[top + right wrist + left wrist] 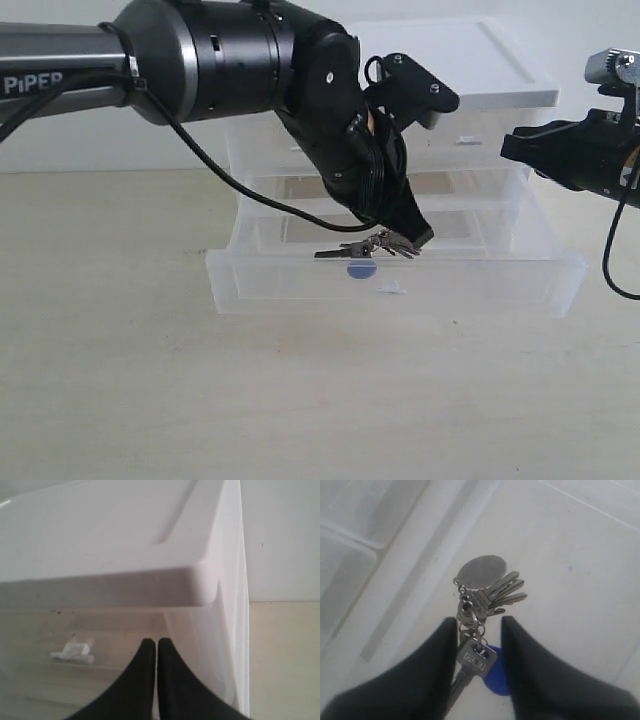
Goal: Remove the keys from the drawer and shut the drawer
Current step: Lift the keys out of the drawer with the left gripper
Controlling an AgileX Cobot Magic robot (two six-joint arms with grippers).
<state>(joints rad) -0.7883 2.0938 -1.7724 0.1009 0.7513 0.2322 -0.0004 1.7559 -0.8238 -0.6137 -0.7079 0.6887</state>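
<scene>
Nearest, on the pale counter (300, 400): shallow clear plastic drawer (500, 285), pulled open, not yet closed. Over its inside, a small bunch of silver keys (372, 247) with a round blue tag, pinched at the ring by the black left gripper (418, 240), likely to lift clear of the walls. Arm in from the left, wrist bent steeply down. Farther back, beside the white-topped cabinet (500, 80), black right gripper (515, 147) clenched on nothing.

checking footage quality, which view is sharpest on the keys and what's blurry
exterior view: even soft light, keys small and slightly soft; left wrist view: keys sharpest, left gripper close and blurred; right wrist view: white cabinet top washed out, right gripper soft-edged
</scene>
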